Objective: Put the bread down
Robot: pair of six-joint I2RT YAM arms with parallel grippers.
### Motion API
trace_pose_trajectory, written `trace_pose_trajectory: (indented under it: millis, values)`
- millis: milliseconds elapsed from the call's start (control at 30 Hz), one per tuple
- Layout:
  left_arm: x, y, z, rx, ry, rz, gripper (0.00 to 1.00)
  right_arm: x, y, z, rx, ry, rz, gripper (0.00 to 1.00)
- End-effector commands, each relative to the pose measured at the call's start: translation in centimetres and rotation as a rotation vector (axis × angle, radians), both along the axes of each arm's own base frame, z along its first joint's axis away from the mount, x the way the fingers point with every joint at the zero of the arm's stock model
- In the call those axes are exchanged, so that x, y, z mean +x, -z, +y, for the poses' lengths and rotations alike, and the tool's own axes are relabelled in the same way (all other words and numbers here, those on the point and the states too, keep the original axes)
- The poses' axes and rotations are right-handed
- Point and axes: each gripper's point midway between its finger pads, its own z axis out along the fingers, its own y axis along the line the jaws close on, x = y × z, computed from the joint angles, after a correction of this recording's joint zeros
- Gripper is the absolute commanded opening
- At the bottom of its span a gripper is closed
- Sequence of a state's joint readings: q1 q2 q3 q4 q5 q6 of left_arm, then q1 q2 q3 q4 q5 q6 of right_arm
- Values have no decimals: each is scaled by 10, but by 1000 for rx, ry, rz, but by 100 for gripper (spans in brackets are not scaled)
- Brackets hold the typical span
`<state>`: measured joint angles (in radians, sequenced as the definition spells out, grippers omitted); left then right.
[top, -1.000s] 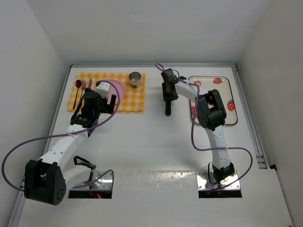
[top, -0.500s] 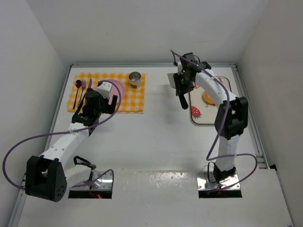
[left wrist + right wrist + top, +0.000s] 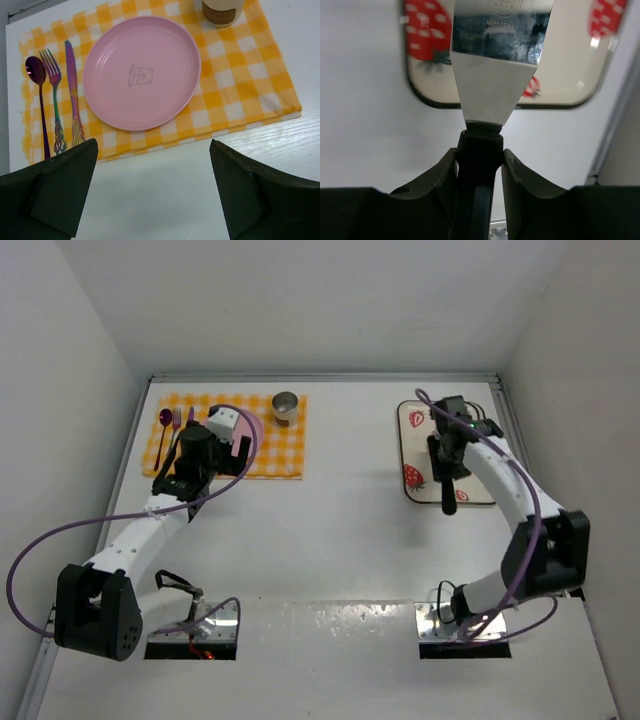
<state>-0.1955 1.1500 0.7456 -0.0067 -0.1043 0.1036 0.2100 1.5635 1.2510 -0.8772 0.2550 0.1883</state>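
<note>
Right hand (image 3: 479, 159) is gripping a spatula (image 3: 495, 65) stamped MY51244-ish, blade pointing 12 o'clock over the strawberry tray (image 3: 427, 90), left hand (image 3: 152, 167) is hovering released by the pink plate (image 3: 142, 72).

White table (image 3: 330, 540): checked cloth (image 3: 285, 452), strawberry tray (image 3: 413, 445)

One each: plate (image 3: 142, 72), fork (image 3: 54, 100), spoon (image 3: 36, 70), knife (image 3: 71, 75), cup (image 3: 222, 9), tray (image 3: 413, 447).

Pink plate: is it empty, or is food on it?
Empty. The left wrist view shows the pink plate bare except for a printed bear.
</note>
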Motion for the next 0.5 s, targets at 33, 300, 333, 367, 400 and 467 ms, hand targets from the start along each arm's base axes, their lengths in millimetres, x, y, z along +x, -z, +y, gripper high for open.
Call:
trace_pose_trajectory:
  millis: [33,300,333,367,400,467]
  values:
    - [10,-26,-10,-33,26,-72,100,-18,-9,-57,-124,157,-121,0]
    - [14,-20,-16,-50,53,-52,100,-26,20,-118,-189,198,-26,0]
    - [14,-20,-16,-50,53,-52,100,-22,19,-121,-195,196,-28,0]
    - [14,-20,-16,-50,53,-52,100,-21,31,-124,-201,199,14,0]
    - [14,-20,-16,-50,53,-52,100,-16,30,-128,-198,198,11,0]
    - [12,-18,-16,-48,52,-42,100,-8,37,-132,-199,167,40,0]
